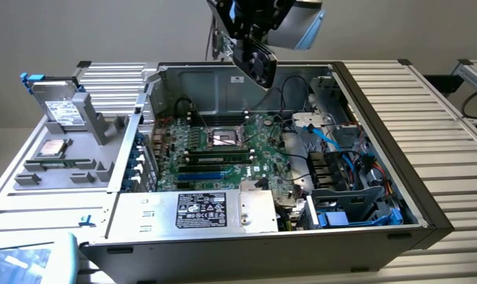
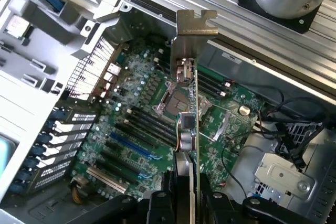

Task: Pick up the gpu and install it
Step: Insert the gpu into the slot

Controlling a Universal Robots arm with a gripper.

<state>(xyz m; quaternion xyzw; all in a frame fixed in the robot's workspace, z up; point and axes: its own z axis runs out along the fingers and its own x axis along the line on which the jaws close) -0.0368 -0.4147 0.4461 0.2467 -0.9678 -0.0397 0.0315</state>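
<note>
**Exterior view.** The gripper (image 1: 250, 29) hung at the upper edge of the picture, above the open computer case (image 1: 396, 148). Its fingers were clamped on the gpu (image 1: 254, 64), which it held in the air with the black cooler and fan facing the camera. The card was tilted and its lower end pointed down toward the far edge of the motherboard (image 1: 222, 154). It was apart from the board and not seated in any slot. Inside the case, a memory stick (image 1: 216, 158) lay across the middle of the board. The power supply (image 1: 199, 210) with its black label sat at the near edge. Blue cables (image 1: 333, 139) ran along the edge at the exterior view's right. Beside the case, at the exterior view's left, a grey tray (image 1: 65, 171) carried a drive (image 1: 61, 109) with a white label, standing upright at the tray's far corner.

**Wrist view.** The gripper (image 2: 186, 205) grasped the gpu (image 2: 188, 129) edge-on, with one dark finger (image 2: 157, 211) pressed on each face. The silver end bracket (image 2: 195, 24) was the end farthest from the fingers. The card hung over the motherboard (image 2: 131, 129), in line with the processor socket (image 2: 170, 98) and above the black and blue expansion slots (image 2: 128, 148).
</note>
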